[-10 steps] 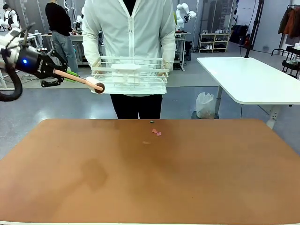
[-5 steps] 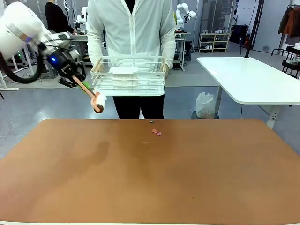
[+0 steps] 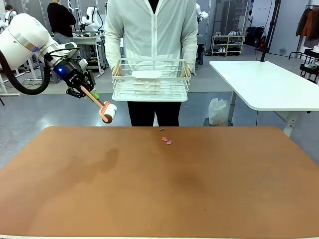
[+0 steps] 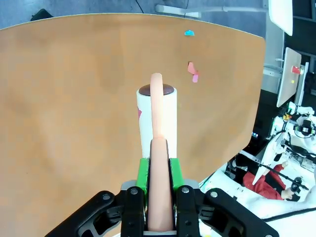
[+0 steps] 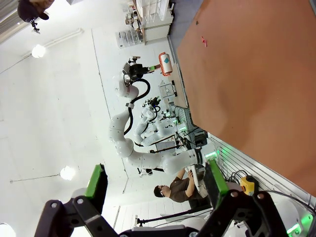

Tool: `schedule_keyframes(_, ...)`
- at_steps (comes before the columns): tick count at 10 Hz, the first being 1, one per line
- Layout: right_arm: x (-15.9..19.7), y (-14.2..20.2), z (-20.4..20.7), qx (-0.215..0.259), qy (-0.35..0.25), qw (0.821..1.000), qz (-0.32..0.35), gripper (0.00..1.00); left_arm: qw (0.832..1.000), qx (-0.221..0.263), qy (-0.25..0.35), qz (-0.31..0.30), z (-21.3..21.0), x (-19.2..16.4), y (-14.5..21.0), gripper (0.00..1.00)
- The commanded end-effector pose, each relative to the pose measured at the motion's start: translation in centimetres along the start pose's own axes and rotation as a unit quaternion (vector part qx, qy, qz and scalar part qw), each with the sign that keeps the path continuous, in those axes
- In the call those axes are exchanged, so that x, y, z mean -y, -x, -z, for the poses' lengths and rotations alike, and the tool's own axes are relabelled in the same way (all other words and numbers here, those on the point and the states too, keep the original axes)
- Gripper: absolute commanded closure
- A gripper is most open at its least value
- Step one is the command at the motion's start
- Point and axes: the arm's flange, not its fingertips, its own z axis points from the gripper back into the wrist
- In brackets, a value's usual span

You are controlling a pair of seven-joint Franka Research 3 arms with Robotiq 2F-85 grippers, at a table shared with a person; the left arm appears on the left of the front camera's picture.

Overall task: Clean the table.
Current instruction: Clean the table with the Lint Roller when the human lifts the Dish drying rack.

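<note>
Spanning the front view from side to side, the table (image 3: 159, 189) lies with its long axis running left to right. One long edge faces the robot and the other faces the person (image 3: 152, 35) standing just behind the far side. A white-topped table (image 3: 264, 82) stands farther back on the right. The left arm (image 3: 25, 42) comes in high from the left, beyond the table's far left corner. The person holds a white wire basket (image 3: 151, 82) at waist height, above the far edge.

The left jaws are clenched on the pinkish handle of a lint roller (image 3: 106, 112), with a green pad on either side of it. The roller slants down and to the right from the jaws, and its white roll hangs in the air by the table's far edge, clear of the top. In the left wrist view it points straight away along the fingers, over the brown top.

The right jaws stand released, nothing between the green pads (image 5: 96, 185). Small pink scraps (image 3: 166, 141) lie on the table near the middle of its far edge, with a tiny darker bit (image 3: 161, 129) just beyond them.
</note>
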Motion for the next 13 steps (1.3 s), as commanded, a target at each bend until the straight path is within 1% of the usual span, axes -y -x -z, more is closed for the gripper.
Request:
schedule_keyframes(1, -0.3, 0.3, 0.1, 0.002, 0.005, 1.0, 0.004, 0.0, 1.0, 0.003, -0.003, -0.004, 0.4, 0.3, -0.2, 0.79)
schedule_keyframes(5, -0.3, 0.3, 0.1, 0.002, 0.005, 1.0, 0.004, 0.0, 1.0, -0.004, 0.0, 0.001, 0.5, 0.1, -0.1, 0.79)
schedule_keyframes(6, -0.3, 0.3, 0.1, 0.002, 0.005, 1.0, 0.004, 0.0, 1.0, -0.001, 0.013, 0.019, 1.5, 0.5, -0.3, 0.79)
schedule_keyframes(8, -0.3, 0.3, 0.1, 0.002, 0.005, 1.0, 0.004, 0.0, 1.0, 0.017, 0.012, 0.01, 3.4, 0.6, -1.7, 0.79)
schedule_keyframes(10, -0.3, 0.3, 0.1, 0.002, 0.005, 1.0, 0.004, 0.0, 1.0, 0.016, 0.003, 0.007, 5.7, 1.3, -3.2, 0.79)
schedule_keyframes(12, -0.3, 0.3, 0.1, 0.002, 0.005, 1.0, 0.004, 0.0, 1.0, 0.011, 0.011, -0.006, 7.9, 2.4, -4.0, 0.79)
schedule_keyframes(13, -0.3, 0.3, 0.1, 0.002, 0.005, 1.0, 0.004, 0.0, 1.0, 0.018, 0.016, -0.006, 9.1, 3.3, -4.2, 0.79)
